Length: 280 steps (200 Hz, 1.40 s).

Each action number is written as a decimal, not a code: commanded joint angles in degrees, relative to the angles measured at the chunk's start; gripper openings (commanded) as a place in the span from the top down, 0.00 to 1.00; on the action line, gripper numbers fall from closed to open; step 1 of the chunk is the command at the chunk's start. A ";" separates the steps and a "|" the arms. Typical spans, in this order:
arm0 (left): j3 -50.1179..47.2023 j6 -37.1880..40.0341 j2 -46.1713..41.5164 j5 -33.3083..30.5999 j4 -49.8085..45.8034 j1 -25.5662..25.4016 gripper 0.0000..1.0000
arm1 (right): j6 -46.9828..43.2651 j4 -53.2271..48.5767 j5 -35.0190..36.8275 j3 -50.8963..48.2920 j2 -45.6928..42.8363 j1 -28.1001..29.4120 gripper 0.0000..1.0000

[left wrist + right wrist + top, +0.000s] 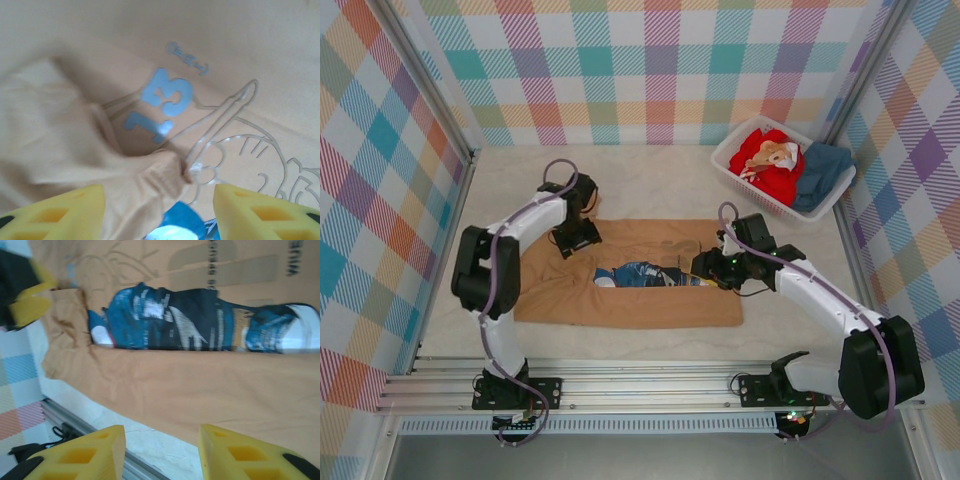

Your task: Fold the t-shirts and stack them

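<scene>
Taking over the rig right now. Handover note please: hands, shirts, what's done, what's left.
Left hand: open, low over the tan-brown t-shirt, with a ridge of its cloth between the fingers but not clamped.
Right hand: open, empty, above the same shirt's right side.
Red t-shirt and dark teal t-shirt: crumpled in the white basket, far right of the table.
Done: tan-brown shirt partly folded, with a strip of blue print showing.
Left: finish that fold, then fold and stack the other two.
</scene>
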 commanded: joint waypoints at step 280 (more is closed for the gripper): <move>-38.58 -40.27 -28.17 -0.41 -4.84 37.29 0.87 | -3.92 -5.44 2.51 -1.53 11.07 -6.25 0.65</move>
